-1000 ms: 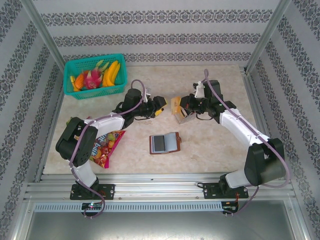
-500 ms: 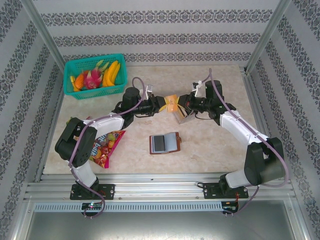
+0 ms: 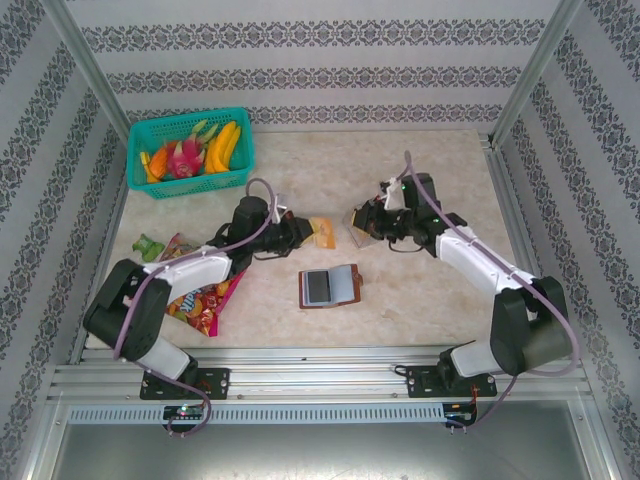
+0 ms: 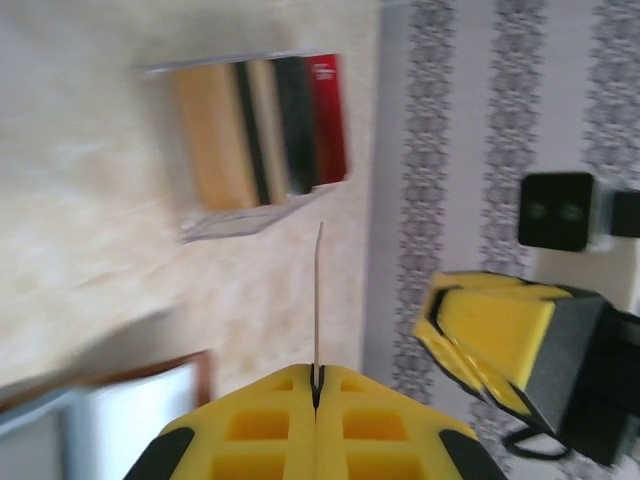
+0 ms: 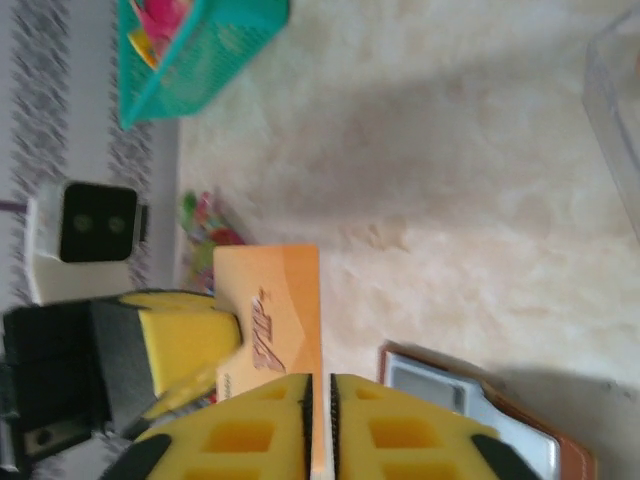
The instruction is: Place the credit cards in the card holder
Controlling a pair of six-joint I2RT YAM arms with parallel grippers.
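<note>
My left gripper [image 3: 303,230] is shut on a tan-orange credit card [image 3: 322,232] left of the table's middle. Its wrist view shows that card edge-on [image 4: 319,300], pinched at the closed fingertips [image 4: 316,372]. My right gripper [image 3: 357,220] hangs a short way right of the card, apart from it. Its jaws [image 5: 320,378] stand a narrow slit apart, and the card [image 5: 270,300] lies beyond them. The brown card holder [image 3: 330,286] lies open nearer the front, also seen in the right wrist view [image 5: 470,400]. More credit cards [image 4: 260,135], tan, black and red, stand upright in a clear stand.
The clear stand [image 3: 362,236] sits just below my right gripper. A teal basket of fruit [image 3: 190,150] is at the back left. A colourful snack packet [image 3: 205,295] lies under my left arm, with a small green item [image 3: 150,245] beside it.
The left gripper closed on the card at the handover and drew it left, away from the right gripper. The right jaws eased apart and let the card go.
</note>
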